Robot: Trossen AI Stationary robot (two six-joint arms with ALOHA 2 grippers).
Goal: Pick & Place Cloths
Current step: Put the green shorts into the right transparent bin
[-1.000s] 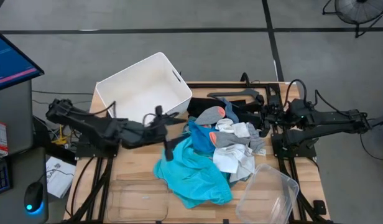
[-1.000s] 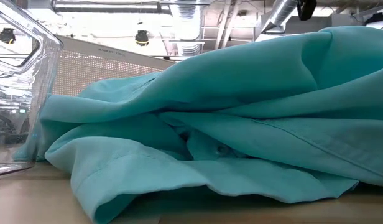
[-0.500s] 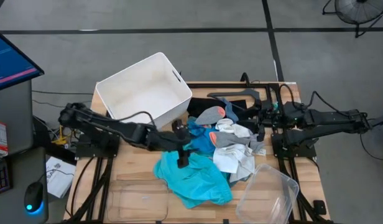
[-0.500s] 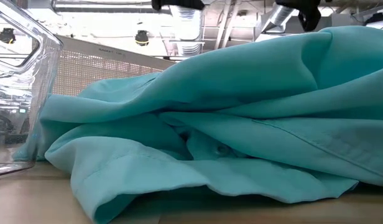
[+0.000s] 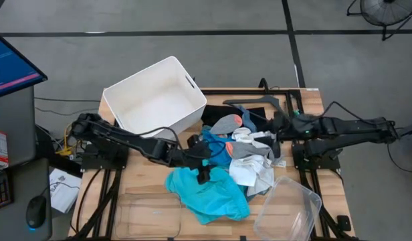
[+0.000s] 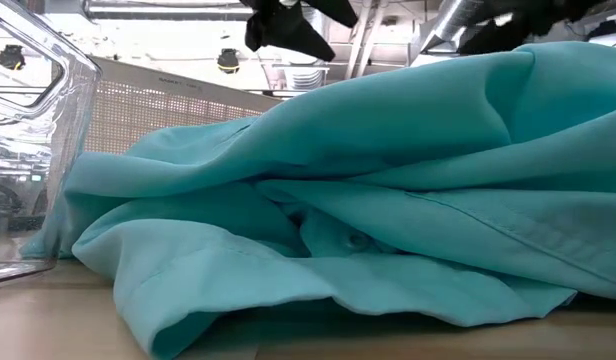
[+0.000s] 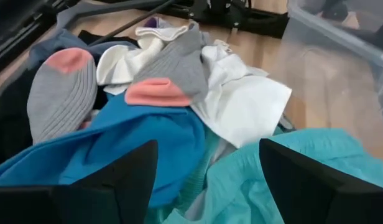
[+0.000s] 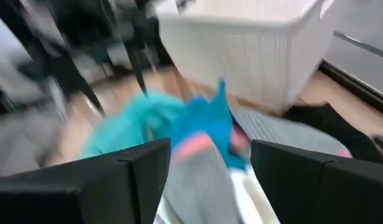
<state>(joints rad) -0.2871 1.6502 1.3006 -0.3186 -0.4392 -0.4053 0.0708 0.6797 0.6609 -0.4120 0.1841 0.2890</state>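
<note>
Jaws wide and empty, left gripper (image 5: pixel 204 163) hovers over crumpled turquoise fabric cloth (image 5: pixel 209 193); best pinch a raised fold. Right gripper (image 5: pixel 276 137) likewise spread, empty.

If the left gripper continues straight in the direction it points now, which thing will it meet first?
Probably the blue cloth: the open left gripper hovers just above the pile, with this cloth directly ahead between its fingers. The turquoise cloth lies close beside, so depth is uncertain.

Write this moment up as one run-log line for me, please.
left gripper: open, over turquoise cloth | right gripper: open, at the cloth pile's edge | white bin: no cloth seen inside | nothing held
</note>
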